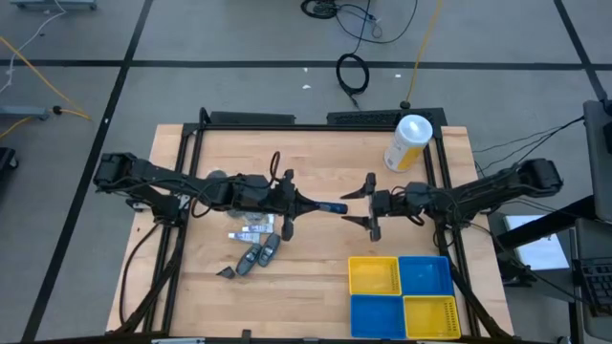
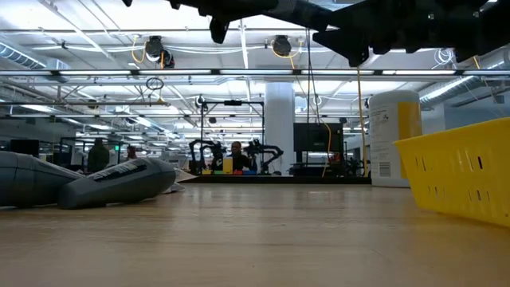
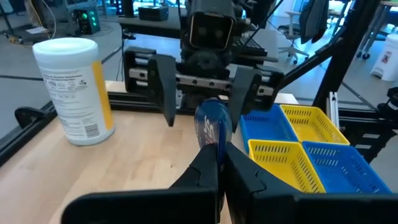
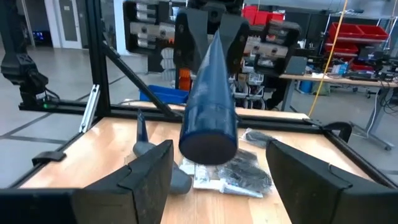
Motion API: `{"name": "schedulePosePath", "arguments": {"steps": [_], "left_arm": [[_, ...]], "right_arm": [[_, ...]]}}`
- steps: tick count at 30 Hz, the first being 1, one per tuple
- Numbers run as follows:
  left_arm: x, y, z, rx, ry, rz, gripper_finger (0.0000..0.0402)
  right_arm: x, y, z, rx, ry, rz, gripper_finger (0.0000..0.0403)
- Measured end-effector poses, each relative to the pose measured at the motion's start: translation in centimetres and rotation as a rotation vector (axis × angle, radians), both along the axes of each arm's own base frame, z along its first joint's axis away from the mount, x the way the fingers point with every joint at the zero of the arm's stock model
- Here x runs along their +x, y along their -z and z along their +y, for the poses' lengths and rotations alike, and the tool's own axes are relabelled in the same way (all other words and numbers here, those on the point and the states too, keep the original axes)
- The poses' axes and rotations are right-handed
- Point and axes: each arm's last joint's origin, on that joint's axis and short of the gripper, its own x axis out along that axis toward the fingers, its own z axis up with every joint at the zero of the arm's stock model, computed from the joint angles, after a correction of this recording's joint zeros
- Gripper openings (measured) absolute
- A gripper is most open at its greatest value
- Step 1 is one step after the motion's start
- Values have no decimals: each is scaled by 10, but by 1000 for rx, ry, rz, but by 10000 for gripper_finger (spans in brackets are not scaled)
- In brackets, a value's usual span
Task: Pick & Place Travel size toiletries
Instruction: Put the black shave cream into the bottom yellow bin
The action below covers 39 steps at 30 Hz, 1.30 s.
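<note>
My left gripper [image 1: 308, 203] is shut on a dark blue tube [image 1: 331, 206] and holds it out level above the middle of the table. My right gripper [image 1: 361, 206] faces it, open. Its two fingers stand on either side of the tube's round end [image 4: 208, 140] with a gap on both sides. The other travel size toiletries [image 1: 253, 231] lie on the table under my left arm: small white tubes, clear-wrapped pieces and dark grey oblong pieces [image 2: 119, 180]. My left gripper pinches the blue tube's flat tapered end [image 3: 214, 148] between its two fingers. The fingers come level from the table's left and lie along the tube. The tube sticks out past the fingertips toward the right gripper, about level and lifted clear of the table.
A white-and-yellow canister [image 1: 408, 141] stands at the table's far right. Yellow and blue bins [image 1: 400, 294] sit at the near right, below my right gripper. A black frame [image 1: 287, 122] runs around the table's edges.
</note>
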Motion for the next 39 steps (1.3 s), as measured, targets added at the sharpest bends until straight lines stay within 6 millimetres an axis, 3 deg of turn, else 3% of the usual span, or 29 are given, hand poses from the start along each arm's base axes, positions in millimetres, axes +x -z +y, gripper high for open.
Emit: {"name": "schedulePosePath", "arguments": {"steps": [12, 24, 39], "left_arm": [[1, 1, 0, 1, 0, 0, 0], [1, 2, 0, 12, -2, 10, 0], [1, 4, 0, 16, -14, 26, 16]], "right_arm": [[6, 2, 1, -3, 0, -50, 244], [6, 2, 1, -4, -5, -54, 118], [4, 0, 1, -5, -9, -34, 118]]}}
